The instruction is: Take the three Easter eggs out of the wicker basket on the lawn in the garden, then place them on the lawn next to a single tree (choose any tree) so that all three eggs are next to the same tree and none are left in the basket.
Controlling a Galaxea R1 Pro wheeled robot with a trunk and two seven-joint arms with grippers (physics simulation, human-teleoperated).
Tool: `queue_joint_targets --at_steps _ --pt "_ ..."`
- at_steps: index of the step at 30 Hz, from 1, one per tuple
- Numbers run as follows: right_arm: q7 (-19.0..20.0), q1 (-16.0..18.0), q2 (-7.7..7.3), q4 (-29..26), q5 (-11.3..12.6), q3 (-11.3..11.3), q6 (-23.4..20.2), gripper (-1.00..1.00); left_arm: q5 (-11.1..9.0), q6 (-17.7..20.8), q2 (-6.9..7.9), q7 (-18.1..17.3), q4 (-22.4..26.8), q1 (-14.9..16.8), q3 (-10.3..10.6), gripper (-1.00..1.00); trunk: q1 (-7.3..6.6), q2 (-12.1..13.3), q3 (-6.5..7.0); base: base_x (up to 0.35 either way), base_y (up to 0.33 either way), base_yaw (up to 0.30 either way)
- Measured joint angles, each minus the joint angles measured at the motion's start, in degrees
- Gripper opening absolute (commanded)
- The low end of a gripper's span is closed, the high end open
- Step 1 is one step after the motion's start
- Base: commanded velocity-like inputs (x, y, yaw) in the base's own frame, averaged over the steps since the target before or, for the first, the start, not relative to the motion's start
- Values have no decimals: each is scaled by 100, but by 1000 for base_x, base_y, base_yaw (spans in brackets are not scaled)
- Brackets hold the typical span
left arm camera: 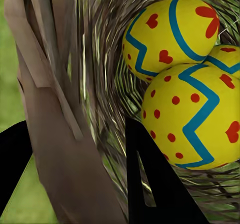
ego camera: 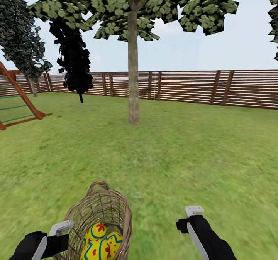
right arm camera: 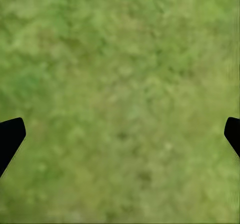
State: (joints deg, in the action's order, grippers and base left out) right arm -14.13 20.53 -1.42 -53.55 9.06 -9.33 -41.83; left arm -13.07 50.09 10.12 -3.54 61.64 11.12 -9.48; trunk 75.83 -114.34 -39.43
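Observation:
The wicker basket sits at the bottom of the head view, tilted, with its loop handle toward the tree. Three yellow Easter eggs with blue zigzags and red marks lie inside it. The left wrist view shows the eggs close up. My left gripper straddles the basket's woven wall, one finger inside and one outside, shut on it. In the head view the left gripper is at the basket's left side. My right gripper hangs to the right of the basket, and it is open above bare lawn.
The pale trunk stands on the lawn a few metres ahead. A black-leaved thin tree stands further back left. A red-brown playhouse frame is at the far left. A slatted wooden fence closes the back.

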Motion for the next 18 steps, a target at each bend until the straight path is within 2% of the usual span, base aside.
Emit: queue_joint_targets --at_steps 18 --pt "0 0 0 0 1 0 0 100 -13 2 0 -1 0 0 0 -100 0 0 0 343 0 0"
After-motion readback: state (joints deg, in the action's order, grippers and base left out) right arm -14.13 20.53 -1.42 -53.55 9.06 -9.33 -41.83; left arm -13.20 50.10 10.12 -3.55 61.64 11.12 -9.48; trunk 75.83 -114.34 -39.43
